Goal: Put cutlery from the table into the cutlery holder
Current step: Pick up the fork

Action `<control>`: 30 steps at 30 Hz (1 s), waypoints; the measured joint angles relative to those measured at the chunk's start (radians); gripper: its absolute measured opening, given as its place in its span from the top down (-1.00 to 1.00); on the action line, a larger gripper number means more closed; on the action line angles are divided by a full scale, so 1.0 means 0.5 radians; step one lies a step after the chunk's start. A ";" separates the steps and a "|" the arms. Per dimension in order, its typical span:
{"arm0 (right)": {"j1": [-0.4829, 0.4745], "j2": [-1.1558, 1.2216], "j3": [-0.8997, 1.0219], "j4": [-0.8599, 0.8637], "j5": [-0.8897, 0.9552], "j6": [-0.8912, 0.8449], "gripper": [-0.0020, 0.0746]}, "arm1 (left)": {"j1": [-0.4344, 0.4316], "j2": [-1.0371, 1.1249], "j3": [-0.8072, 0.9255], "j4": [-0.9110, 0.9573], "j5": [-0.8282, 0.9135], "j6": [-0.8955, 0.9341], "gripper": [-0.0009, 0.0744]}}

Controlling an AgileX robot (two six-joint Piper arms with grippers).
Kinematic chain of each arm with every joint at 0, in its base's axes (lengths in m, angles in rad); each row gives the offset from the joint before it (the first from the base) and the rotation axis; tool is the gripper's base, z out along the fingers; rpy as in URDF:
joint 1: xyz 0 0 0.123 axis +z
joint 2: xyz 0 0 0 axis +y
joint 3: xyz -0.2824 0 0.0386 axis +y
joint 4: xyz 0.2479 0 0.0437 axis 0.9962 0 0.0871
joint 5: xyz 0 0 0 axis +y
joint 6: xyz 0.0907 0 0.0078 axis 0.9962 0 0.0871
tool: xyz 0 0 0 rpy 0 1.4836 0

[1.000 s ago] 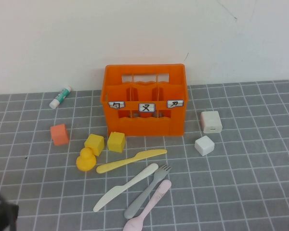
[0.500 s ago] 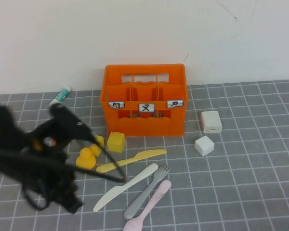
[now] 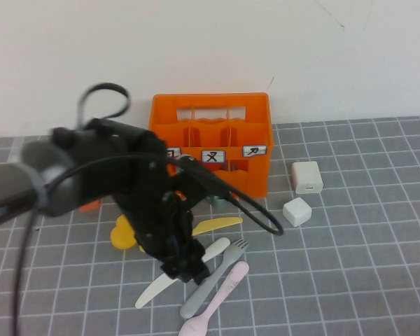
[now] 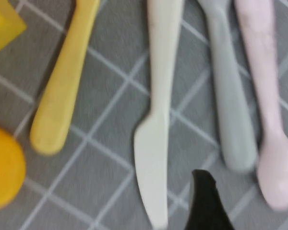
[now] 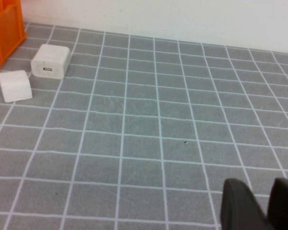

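1. The left pincer (image 3: 185, 269) is low over the table (image 3: 350, 266), above the row of cutlery. Its fingers (image 4: 206, 201) are spread apart with nothing between them.
2. The cream-white knife (image 4: 156, 120) lies just beside the one finger that shows fully in the left wrist view. In the high view, the pincer hides the middle of this knife.
3. The grey fork (image 3: 217, 276) lies flat right under the pincer, next to the cream-white knife.
4. The pale pink spoon (image 3: 220, 297) lies just beyond the fork, on the side away from the cream-white knife.
5. The yellow knife (image 3: 220, 224) lies on the far side of the cream-white knife from the pincer, near a yellow duck (image 3: 122, 234).
6. All four pieces rest on the table.
7. The orange crate (image 3: 210, 101) stands upright behind the left arm, well apart from the pincer.
8. The right pincer (image 5: 258, 184) hangs over bare table. It is partly open.
9. Two white blocks (image 5: 50, 60) sit well apart from the right pincer, beside the crate.
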 joint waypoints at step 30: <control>0.000 0.000 0.000 0.000 0.003 0.000 0.57 | -0.114 0.577 -0.243 -0.126 -0.303 -0.124 0.04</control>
